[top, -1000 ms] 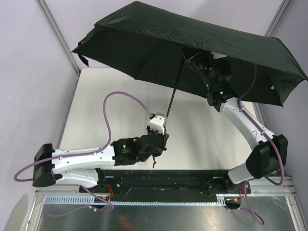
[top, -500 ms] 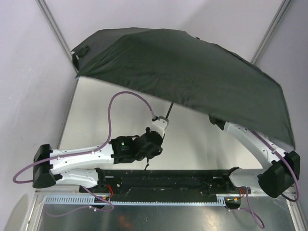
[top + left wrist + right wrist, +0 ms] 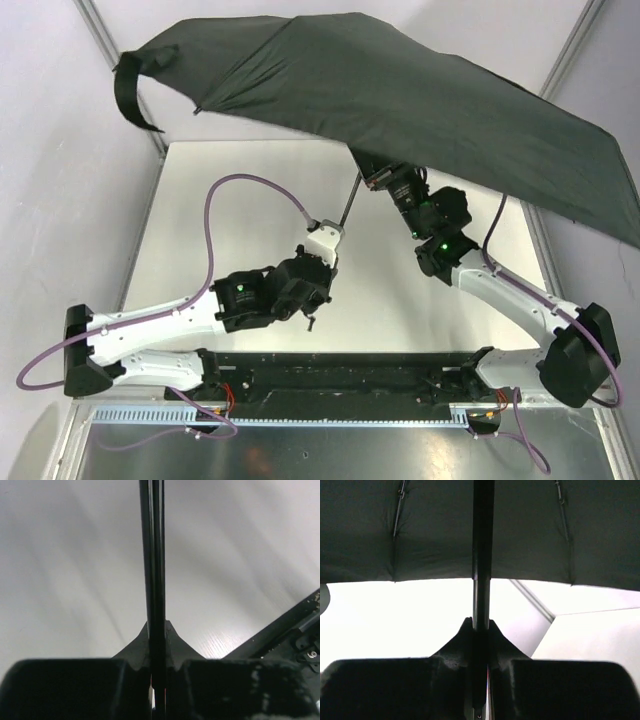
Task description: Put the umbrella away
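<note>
L gripper [image 3: 158, 666]: fingers together, clamped on the low end of the umbrella [image 3: 420, 100] shaft [image 3: 350, 200]. In the L wrist view the thin black shaft comes out from btwn the two pads and runs straight away from the hand, w/ white table [image 3: 200, 210] behind it. From above, the shaft leans up and to the right of this hand, toward the R one. A purple cable [image 3: 250, 186] loops over the L arm, left of the gripper, apart from the umbrella.

Umbrella is open and off the table, held in the air by both arms. Canopy [image 3: 300, 70] spreads over the R hand at a slant in the top view, its right edge reaching out past the R arm. A loose strap [image 3: 130, 85] (black, same fabric) curls down off the canopy's far-left edge, well apart from either hand.

R gripper [image 3: 481, 666]: further up the same shaft, just under the canopy. R wrist view shows the fingers closed tight on the shaft, no gap either side. Beyond the fingertips the shaft goes up into the dark fabric, w/ thin metal ribs [image 3: 398, 510] to each side.
</note>
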`<action>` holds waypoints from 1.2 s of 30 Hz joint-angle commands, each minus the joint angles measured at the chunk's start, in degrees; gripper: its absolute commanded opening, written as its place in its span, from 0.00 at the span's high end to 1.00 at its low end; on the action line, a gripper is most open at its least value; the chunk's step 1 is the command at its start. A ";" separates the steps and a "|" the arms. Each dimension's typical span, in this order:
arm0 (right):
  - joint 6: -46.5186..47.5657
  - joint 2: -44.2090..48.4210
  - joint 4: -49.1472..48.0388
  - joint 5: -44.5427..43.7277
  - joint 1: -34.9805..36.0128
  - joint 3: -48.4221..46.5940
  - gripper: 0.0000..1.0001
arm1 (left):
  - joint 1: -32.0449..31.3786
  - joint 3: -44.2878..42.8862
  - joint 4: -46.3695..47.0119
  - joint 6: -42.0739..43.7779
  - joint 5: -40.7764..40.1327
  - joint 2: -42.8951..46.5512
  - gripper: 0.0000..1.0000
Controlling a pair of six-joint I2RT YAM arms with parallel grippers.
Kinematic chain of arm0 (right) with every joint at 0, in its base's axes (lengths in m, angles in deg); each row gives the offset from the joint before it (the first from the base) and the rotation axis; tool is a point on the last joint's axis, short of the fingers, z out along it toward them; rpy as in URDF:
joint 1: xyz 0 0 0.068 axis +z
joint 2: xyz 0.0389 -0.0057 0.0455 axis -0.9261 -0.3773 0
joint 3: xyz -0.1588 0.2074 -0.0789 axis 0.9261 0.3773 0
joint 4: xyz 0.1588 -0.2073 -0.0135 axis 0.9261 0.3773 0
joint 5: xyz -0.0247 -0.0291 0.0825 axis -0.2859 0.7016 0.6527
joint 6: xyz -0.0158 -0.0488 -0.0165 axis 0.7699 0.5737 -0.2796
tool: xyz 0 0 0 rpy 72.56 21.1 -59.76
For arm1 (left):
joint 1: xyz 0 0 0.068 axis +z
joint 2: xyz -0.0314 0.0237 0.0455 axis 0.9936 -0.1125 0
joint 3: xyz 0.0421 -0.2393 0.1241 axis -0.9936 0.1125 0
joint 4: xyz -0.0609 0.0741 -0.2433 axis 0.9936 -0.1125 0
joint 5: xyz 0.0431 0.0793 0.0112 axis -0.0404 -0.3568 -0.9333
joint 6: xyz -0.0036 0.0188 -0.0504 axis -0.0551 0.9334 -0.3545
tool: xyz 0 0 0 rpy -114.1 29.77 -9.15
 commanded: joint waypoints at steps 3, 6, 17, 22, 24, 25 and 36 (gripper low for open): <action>3.51 3.52 9.29 18.46 -1.46 3.04 1.00 | 0.95 -2.92 18.28 4.25 1.91 7.96 1.00; -0.91 3.03 10.04 19.18 -3.62 3.25 0.94 | 0.99 -0.99 18.27 3.50 1.31 9.04 1.00; 1.89 1.63 16.44 14.59 -1.49 -0.25 0.95 | 0.97 2.75 18.05 1.67 0.67 9.47 1.00; 1.39 1.78 2.79 24.88 -1.97 3.19 1.00 | 2.63 6.18 17.98 -4.78 11.44 11.88 0.68; -1.14 1.55 -2.38 29.54 -2.45 4.44 1.00 | 5.38 6.96 18.12 -8.13 19.71 12.30 0.51; -2.95 1.33 -4.48 31.31 -2.66 4.90 1.00 | 7.10 7.12 18.22 -9.63 24.09 12.12 0.44; -24.03 -2.88 -30.05 37.19 -4.05 9.87 1.00 | 15.55 9.99 24.14 -15.47 45.24 10.73 0.31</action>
